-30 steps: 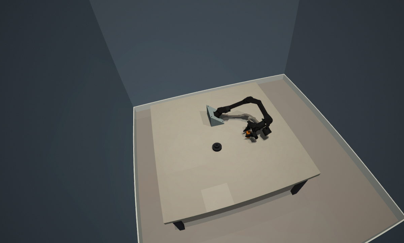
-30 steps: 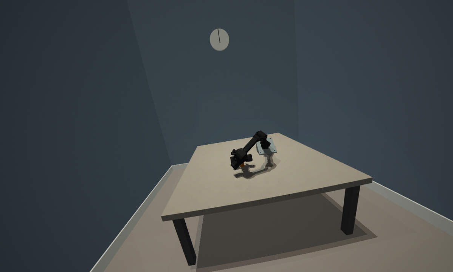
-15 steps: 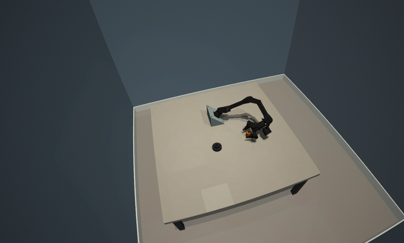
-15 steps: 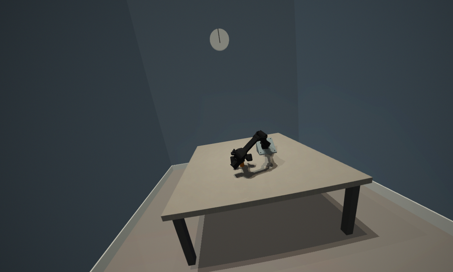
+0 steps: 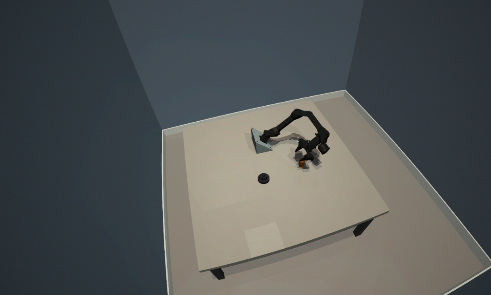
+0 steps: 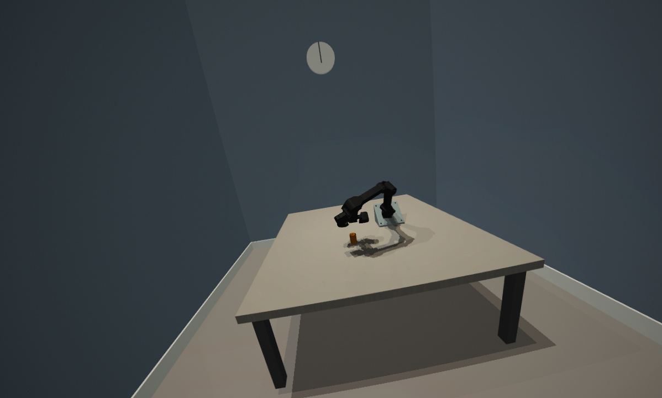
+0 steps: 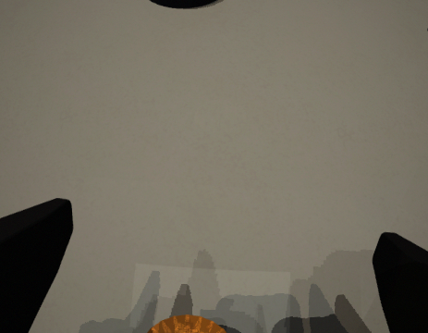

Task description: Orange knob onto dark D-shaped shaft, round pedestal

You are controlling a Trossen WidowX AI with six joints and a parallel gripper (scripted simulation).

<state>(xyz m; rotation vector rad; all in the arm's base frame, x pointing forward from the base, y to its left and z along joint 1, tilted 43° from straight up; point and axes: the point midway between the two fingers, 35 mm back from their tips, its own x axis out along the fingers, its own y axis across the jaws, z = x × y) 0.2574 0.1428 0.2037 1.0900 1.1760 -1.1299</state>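
While the gripper (image 5: 299, 155) (image 6: 353, 220) (image 7: 227, 235) hangs over the table (image 5: 232, 205) (image 6: 373, 275) (image 7: 214, 139) with its two dark fingers spread wide and nothing pinched between them, the orange knob (image 5: 301, 164) (image 6: 353, 239) (image 7: 187, 326) stands upright on the tabletop, its round end facing up. In the exterior view the knob is below the gripper, with a strip of tabletop showing between the two; from the top, one fingertip overlaps the knob's upper edge, and in the wrist view only a rounded orange part shows at the bottom border, between the lines of the fingers. Well apart from the knob sits the round pedestal (image 5: 263, 180), black and low, with the dark shaft (image 5: 263, 175) rising from its middle and the knob off it; the shaft's flat side is too small to make out. The black arm (image 5: 313, 123) (image 6: 368, 194) reaches out in a bend from a pale blue-grey wedge-shaped mount (image 5: 263, 150) (image 6: 381, 222), and shadows spread across the tabletop around the knob. On the wall behind hangs a round pale clock (image 6: 320, 66) with a dark line running up its face
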